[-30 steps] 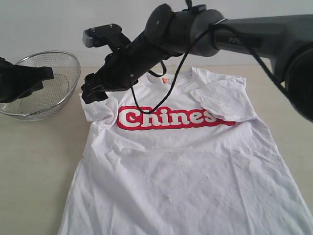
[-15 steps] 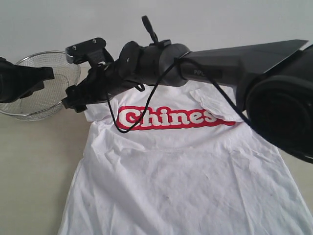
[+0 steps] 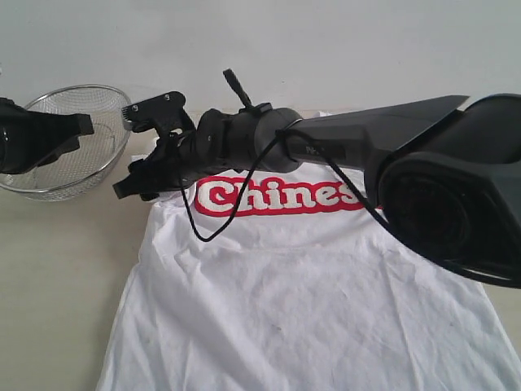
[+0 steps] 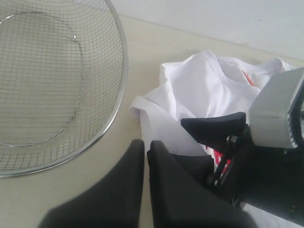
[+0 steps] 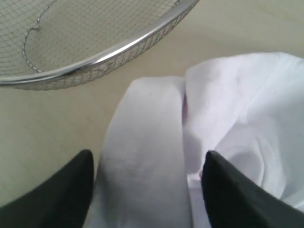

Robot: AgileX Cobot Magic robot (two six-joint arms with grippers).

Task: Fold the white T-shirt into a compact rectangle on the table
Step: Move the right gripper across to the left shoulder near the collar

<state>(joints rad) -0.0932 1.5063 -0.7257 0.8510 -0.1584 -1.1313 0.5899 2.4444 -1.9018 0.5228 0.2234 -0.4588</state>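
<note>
white T-shirt (image 3: 309,285) laid flat on table (image 3: 57,269), centre to lower frame, lettering up | right hand (image 5: 148,159) positioned at sleeve, left of centre; fingers held wide, sleeve fold seen between them | left hand (image 4: 145,148) pressed shut, nothing held, beside wire-mesh bowl (image 3: 81,138), upper left

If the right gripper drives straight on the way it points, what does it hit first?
Likely the bunched sleeve of the white T-shirt, lying between the open fingers of the right gripper. Past it lie the table, then the wire-mesh bowl; depth there is unclear.
</note>
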